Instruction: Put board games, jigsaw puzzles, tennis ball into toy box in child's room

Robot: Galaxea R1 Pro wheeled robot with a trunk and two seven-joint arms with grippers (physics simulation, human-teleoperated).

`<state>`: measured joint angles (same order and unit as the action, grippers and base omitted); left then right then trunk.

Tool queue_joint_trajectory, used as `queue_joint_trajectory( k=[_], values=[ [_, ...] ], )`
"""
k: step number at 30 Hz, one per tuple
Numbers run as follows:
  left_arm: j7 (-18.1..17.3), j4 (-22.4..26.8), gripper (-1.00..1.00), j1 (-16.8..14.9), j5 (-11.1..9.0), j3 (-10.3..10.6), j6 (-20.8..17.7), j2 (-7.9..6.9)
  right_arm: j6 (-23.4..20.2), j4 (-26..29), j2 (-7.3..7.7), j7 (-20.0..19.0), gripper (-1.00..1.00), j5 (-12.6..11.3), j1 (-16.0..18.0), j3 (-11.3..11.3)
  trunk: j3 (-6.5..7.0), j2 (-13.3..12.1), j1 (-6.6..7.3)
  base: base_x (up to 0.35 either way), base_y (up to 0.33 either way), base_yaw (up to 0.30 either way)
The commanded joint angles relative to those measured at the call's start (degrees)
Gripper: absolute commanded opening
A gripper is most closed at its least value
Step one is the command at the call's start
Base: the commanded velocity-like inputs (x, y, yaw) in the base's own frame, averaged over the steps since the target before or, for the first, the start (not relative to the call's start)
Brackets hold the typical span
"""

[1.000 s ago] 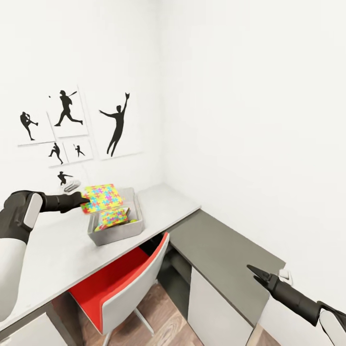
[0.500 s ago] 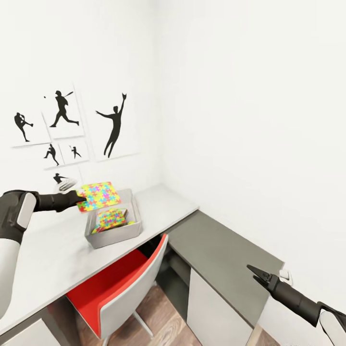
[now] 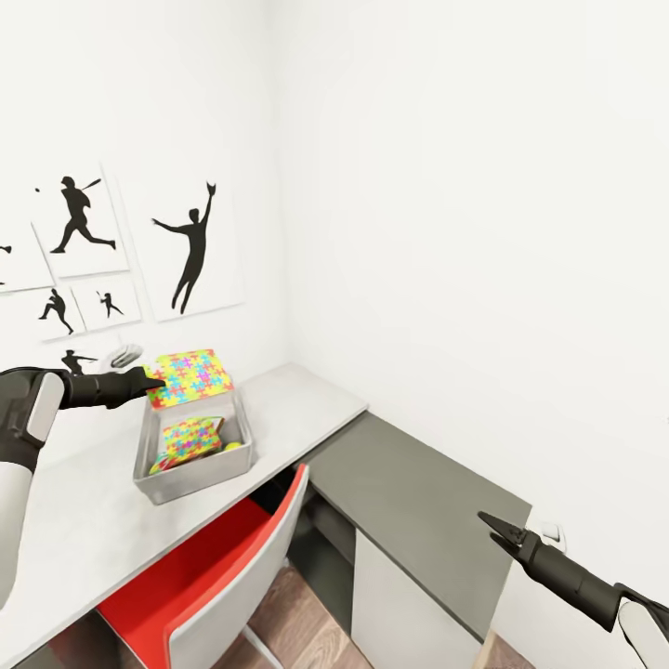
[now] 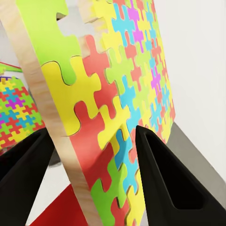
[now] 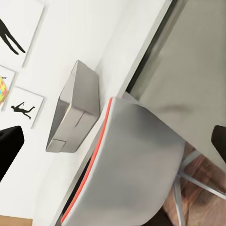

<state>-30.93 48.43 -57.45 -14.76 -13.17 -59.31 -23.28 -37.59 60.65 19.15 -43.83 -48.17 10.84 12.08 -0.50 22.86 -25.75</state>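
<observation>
Across the head view the whole scene has slid left over the last second: the wall pictures [image 3: 190,246] sit nearer the edge. That's the camera turning, not the things moving, so don't log it as object motion.

The tabletop [image 3: 307,404] runs along the wall, with the lower dark cabinet top [image 3: 418,492] to its right and the red-and-grey chair [image 3: 223,576] tucked under.

The toy box [image 3: 190,474] rests on the tabletop. One jigsaw puzzle [image 3: 186,437] already lies tilted inside it, with a bit of yellow-green beside it that may be the tennis ball; too small to tell.

The second jigsaw puzzle [image 3: 192,376] is what you're carrying. It is up in the air over the far end of the box, roughly flat in the head view. It has shifted right and toward the far end of the box since a second ago, but the drop isn't made yet.

Your left claw [image 3: 149,379] is pinching that puzzle by its edge; the left wrist view shows a finger on each face of the board [image 4: 117,108].

Your right claw [image 3: 494,531] hangs low over the cabinet top, well apart from the box, tips spread a little and holding nothing.

Likely next: lower it and let go. No board games show on the tabletop.
</observation>
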Motion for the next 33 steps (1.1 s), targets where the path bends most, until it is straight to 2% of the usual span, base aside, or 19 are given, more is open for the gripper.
queue_joint_trajectory(
  k=[1,5,9,12,15,22,27,33],
  values=[
    [-0.3,0.0,-1.00,0.0,0.2,-0.1,-0.3,-0.08,-0.4,0.0,0.00,0.0,1.00,-0.3,0.0,0.0,-0.04,0.1,-0.03,0.024,0.092,-0.061],
    [-0.3,0.0,-1.00,0.0,0.2,-0.1,-0.3,-0.23,-0.7,0.4,0.03,-0.5,1.00,-0.4,0.0,0.1,-0.01,0.1,-0.03,0.010,0.040,-0.027],
    [-0.3,0.0,-1.00,0.0,0.2,-0.1,-0.3,-0.28,-2.9,7.1,-0.17,-6.2,1.00,-0.6,0.1,0.4,-0.01,0.1,-0.03,0.002,0.008,-0.005],
    [-0.3,0.0,-1.00,0.0,0.2,-0.1,-0.3,-0.28,-6.4,12.3,-0.43,-8.3,1.00,-0.6,0.1,0.6,0.00,0.1,-0.03,0.001,0.002,-0.001],
    [-0.3,0.0,-1.00,0.0,0.1,-0.1,-0.3,-0.23,-8.3,14.5,-0.59,-9.1,1.00,-0.7,0.0,1.2,0.00,0.1,-0.03,0.000,0.000,0.000],
    [0.0,-0.1,-1.00,0.0,0.2,0.1,-0.2,-0.18,-9.3,15.7,-0.75,-10.0,1.00,-0.8,0.0,2.4,0.00,0.1,-0.03,0.038,0.000,0.000],
    [0.2,-0.3,-1.00,0.1,0.5,2.4,-0.1,-0.24,-9.4,15.3,-0.70,-10.2,1.00,-0.8,0.0,2.7,0.00,0.1,-0.03,0.149,0.000,0.000],
    [0.4,-0.4,-1.00,0.3,0.6,3.3,-0.1,-0.26,-9.3,15.2,-0.77,-10.1,1.00,-0.8,0.0,2.8,0.00,0.1,-0.03,0.027,0.000,0.000]
  ],
)
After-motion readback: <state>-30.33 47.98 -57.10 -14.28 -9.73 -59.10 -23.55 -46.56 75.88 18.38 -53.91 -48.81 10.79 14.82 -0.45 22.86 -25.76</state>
